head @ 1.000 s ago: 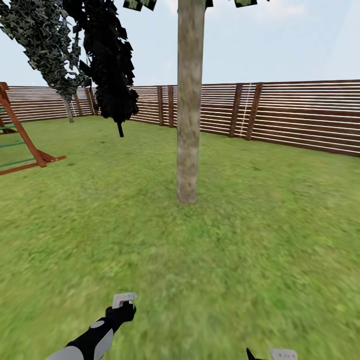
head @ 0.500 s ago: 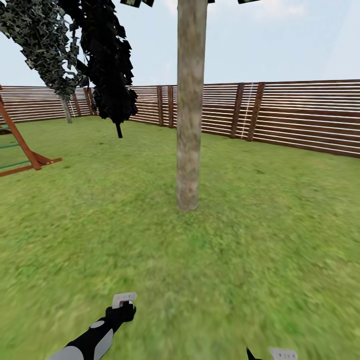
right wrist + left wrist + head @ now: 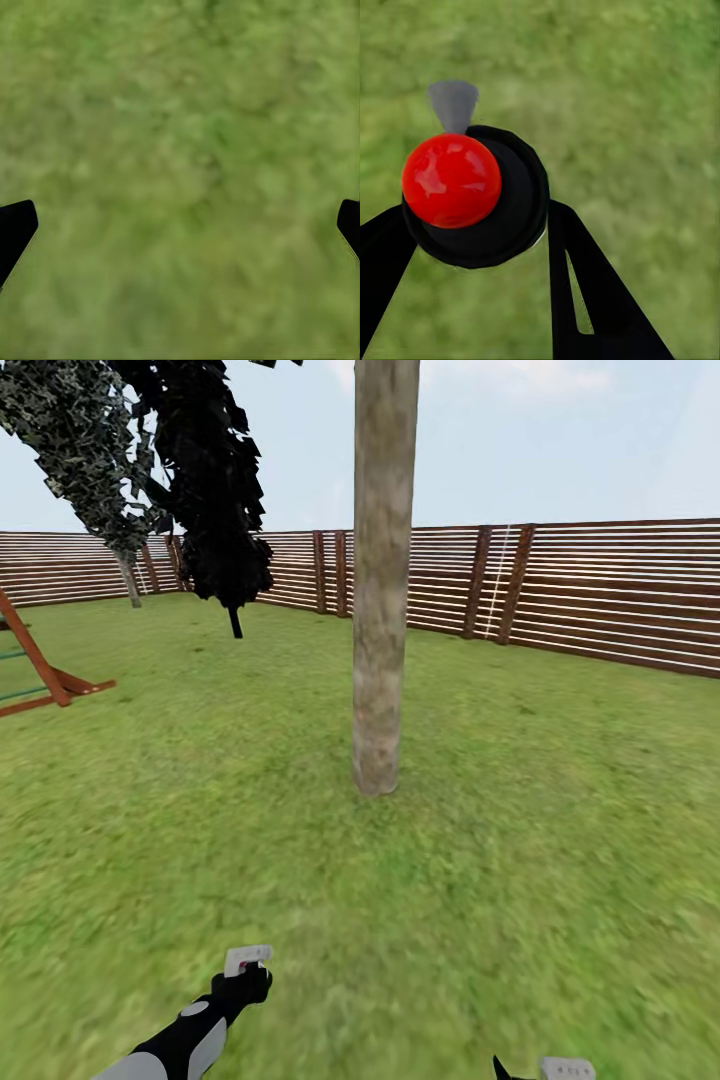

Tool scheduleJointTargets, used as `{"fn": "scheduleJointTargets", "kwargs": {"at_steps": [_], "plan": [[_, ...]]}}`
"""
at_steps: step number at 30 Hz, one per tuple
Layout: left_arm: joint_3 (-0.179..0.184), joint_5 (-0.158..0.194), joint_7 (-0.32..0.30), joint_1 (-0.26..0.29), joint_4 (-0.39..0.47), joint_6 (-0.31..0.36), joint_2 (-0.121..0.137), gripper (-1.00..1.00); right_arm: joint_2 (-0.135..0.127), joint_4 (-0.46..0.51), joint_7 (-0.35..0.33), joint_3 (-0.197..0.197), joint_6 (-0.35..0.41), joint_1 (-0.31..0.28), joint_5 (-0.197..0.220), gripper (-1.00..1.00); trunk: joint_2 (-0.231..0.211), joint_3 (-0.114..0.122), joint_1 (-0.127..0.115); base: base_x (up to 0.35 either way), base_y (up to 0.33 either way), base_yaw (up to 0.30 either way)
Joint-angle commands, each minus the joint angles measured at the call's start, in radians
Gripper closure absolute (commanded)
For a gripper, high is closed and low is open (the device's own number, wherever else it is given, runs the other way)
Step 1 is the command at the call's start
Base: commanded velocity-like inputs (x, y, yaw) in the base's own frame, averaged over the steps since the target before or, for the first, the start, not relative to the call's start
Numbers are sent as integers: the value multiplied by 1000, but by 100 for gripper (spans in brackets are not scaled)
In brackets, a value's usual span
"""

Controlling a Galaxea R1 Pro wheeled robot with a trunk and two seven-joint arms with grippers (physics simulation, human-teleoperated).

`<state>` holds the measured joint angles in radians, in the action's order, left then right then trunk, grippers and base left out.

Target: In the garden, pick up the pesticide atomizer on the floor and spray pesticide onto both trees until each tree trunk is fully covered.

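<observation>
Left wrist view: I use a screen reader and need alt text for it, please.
The left gripper is shut on the pesticide atomizer, a black round bottle with a glossy red cap and a grey nozzle, seen end-on between two black fingers. Behind it lies blurred green grass.

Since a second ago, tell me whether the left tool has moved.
Yes. The left tool has neared the tree trunk: the gap to its base is shorter. It keeps its place in the head view, so the robot carried it.
</observation>
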<state>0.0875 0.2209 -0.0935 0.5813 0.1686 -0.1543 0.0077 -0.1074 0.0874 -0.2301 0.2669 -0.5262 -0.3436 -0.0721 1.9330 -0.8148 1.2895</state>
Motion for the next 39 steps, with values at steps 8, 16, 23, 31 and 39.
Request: {"fn": "scheduleJointTargets", "kwargs": {"at_steps": [8, 16, 23, 31, 39], "plan": [[1, 0, 0, 0, 0, -1, 0, 100, 0, 0, 0, 0, 0, 0, 0, -100, 0, 0, 0, 337, 0, 0], [1, 0, 0, 0, 0, 0, 0, 100, 0, 0, 0, 0, 0, 0, 0, -100, 0, 0, 0, 337, 0, 0], [1, 0, 0, 0, 0, -1, -1, 100, 0, 0, 0, 0, 0, 0, 0, -100, 0, 0, 0, 337, 0, 0], [1, 0, 0, 0, 0, 0, 0, 100, 0, 0, 0, 0, 0, 0, 0, -100, 0, 0, 0, 337, 0, 0], [1, 0, 0, 0, 0, -1, 0, 100, 0, 0, 0, 0, 0, 0, 0, -100, 0, 0, 0, 337, 0, 0]]}}
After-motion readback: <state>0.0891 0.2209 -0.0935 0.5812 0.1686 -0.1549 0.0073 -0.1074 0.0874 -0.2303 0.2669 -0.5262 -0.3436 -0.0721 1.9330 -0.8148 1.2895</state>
